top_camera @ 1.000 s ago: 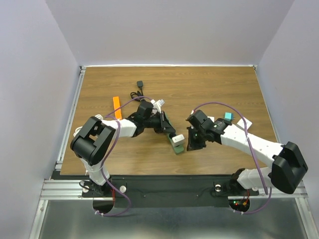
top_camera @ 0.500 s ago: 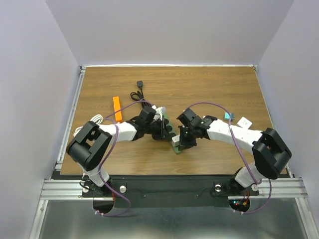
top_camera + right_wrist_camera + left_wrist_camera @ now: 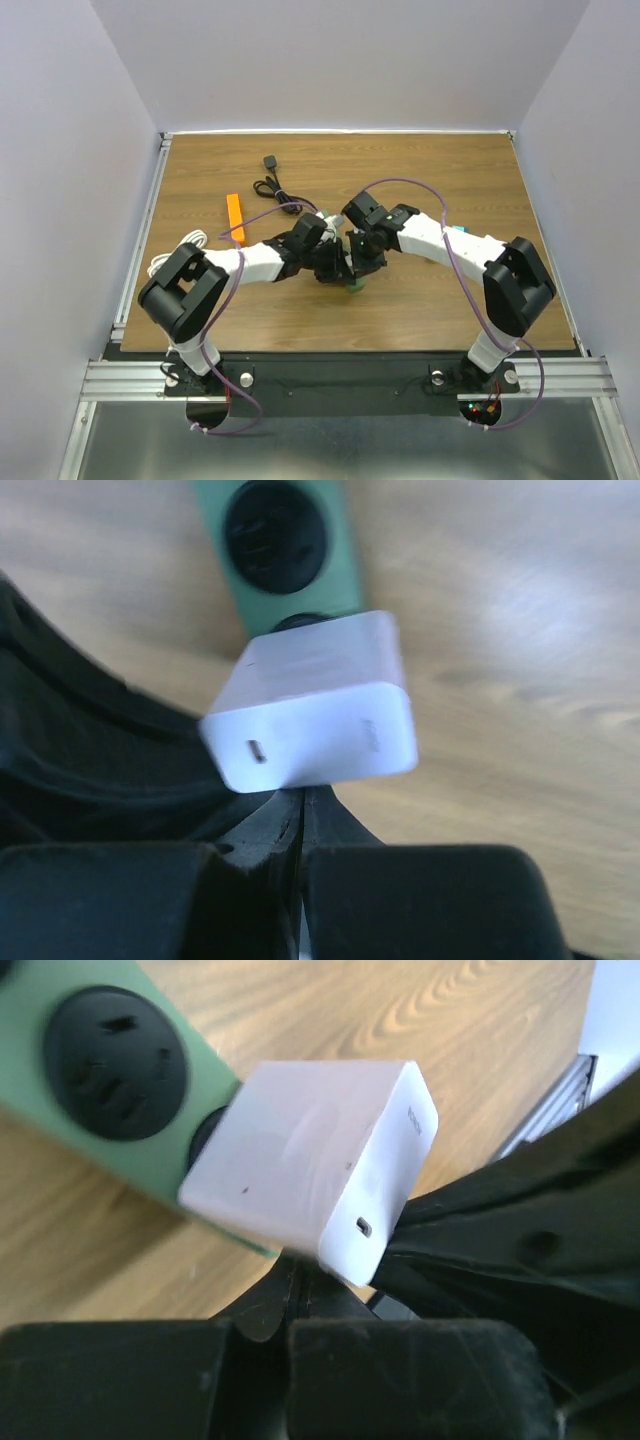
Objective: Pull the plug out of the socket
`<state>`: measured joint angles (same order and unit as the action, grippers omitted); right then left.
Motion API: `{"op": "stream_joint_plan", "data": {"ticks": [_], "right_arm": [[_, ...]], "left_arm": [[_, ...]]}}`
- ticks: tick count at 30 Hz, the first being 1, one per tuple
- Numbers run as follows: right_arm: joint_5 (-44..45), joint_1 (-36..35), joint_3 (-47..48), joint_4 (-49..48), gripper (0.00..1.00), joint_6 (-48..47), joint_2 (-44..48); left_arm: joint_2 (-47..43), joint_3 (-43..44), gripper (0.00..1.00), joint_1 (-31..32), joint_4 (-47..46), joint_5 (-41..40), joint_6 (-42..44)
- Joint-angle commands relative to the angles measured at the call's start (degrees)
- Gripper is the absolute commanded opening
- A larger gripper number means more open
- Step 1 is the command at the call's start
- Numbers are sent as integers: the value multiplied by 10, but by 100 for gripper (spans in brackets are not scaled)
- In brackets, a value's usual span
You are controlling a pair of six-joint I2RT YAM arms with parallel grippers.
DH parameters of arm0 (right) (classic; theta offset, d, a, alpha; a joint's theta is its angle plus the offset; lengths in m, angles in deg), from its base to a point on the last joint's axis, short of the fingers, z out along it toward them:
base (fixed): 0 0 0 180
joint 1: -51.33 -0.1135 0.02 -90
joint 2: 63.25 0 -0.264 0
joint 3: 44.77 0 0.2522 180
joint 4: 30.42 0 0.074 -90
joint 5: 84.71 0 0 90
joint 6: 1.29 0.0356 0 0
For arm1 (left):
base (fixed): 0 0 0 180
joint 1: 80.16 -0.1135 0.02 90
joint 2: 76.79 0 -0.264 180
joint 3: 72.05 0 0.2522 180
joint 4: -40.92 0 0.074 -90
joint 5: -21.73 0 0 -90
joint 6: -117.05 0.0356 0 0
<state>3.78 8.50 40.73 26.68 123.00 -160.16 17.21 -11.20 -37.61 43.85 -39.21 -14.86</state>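
Wooden table (image 3: 450,180), green socket (image 3: 120,1165), boxy white plug (image 3: 310,1160)

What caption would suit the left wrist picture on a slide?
White plug on the green socket, an empty black outlet beside it, over a wooden table.

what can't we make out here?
1. Left wrist view: the white plug hides its own prongs, so seated or loose is unclear. Its lower edge also hides whether the left claw touches it.
2. Right wrist view: blurred, and the same doubt holds for the right claw.
3. Top view: both claws cover the plug and most of the power strip. Only its green end shows.
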Motion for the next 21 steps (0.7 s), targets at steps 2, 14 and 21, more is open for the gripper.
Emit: {"op": "stream_joint_plan", "data": {"ticks": [2,14,21], "right_arm": [[89,35,36,-70,0,-35,4],[62,47,16,-19,65,-1,95],[114,47,-13,32,88,47,159]], "left_arm": [[-1,70,0,16,-31,0,-12],[-172,43,2,-4,105,-141,12],[-93,250,55,-2,267,-176,202]]}}
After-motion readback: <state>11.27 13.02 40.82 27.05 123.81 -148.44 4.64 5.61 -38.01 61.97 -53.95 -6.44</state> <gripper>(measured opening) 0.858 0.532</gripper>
